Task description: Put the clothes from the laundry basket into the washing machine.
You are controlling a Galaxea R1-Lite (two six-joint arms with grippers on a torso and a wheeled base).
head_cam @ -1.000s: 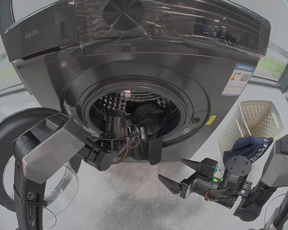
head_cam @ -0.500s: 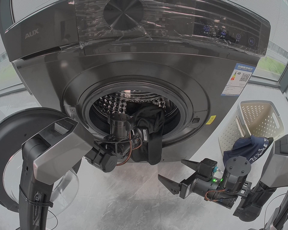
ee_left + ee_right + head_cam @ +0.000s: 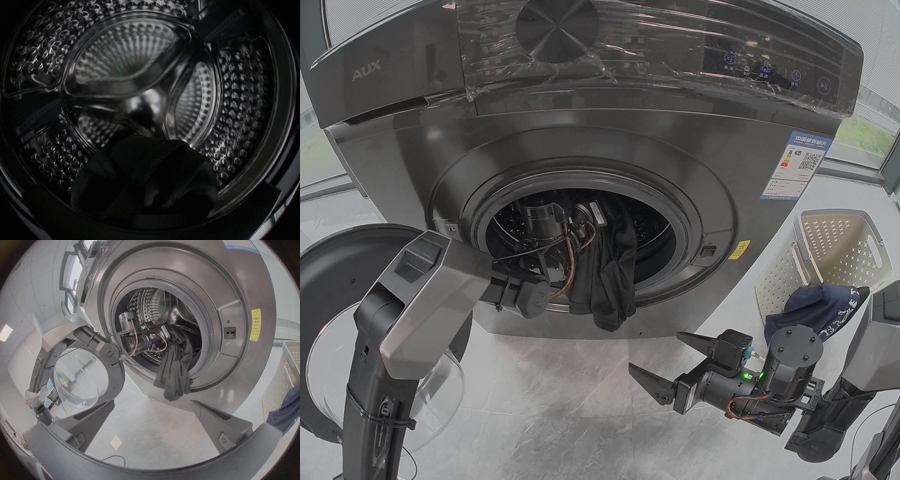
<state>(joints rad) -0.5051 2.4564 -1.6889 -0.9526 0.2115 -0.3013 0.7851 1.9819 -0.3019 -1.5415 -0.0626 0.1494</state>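
A: Washer (image 3: 737, 206) stands open; basket (image 3: 840, 250) sits to its right, navy cloth (image 3: 819, 309) at its lip.
B: Black garment (image 3: 609, 275)?
A: Draped over the drum rim, clamped in the left gripper (image 3: 605, 219) jaws. Right gripper (image 3: 655, 353) jaws gape, empty.

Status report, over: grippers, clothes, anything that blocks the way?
Left gripper shut on black garment inside washing machine opening; right gripper open, low above floor. Garment tail hangs outside over door rim. Navy garment lies at laundry basket.
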